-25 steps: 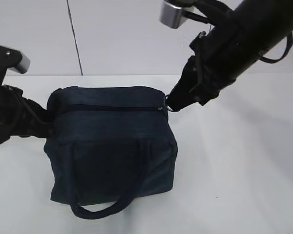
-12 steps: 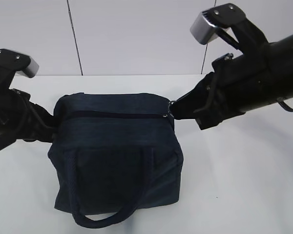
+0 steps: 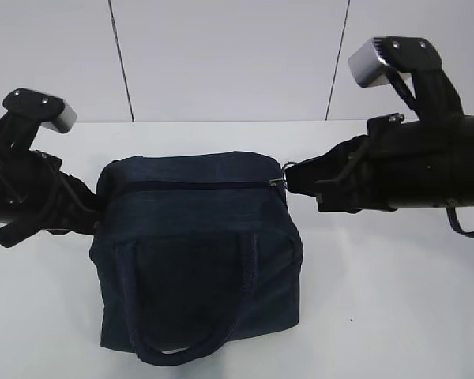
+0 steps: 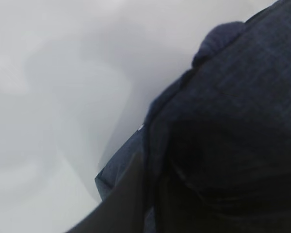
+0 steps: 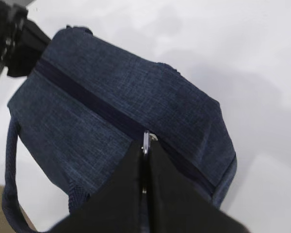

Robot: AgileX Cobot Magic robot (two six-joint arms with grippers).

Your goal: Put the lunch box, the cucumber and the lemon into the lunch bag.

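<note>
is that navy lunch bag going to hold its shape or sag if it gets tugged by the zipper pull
Probably sags: the lunch bag is soft fabric, its front panel creased and its handle drooping. It stands boxy, so it may be stiffened or filled. With the right gripper on the ring pull, a tug would likely drag it.

the lunch bag is dark navy all over, with a faint woven, denim-like fleck in the cloth that shows best in the right wrist view, a slightly darker navy zipper band and a small silver metal pull at its end; its strap handle is the same dark navy. both arms and the right gripper are matte black, each arm carrying a silver-grey camera block on a black bracket. the table is plain white, and the wall behind is pale grey-white crossed by thin dark seams.
</note>
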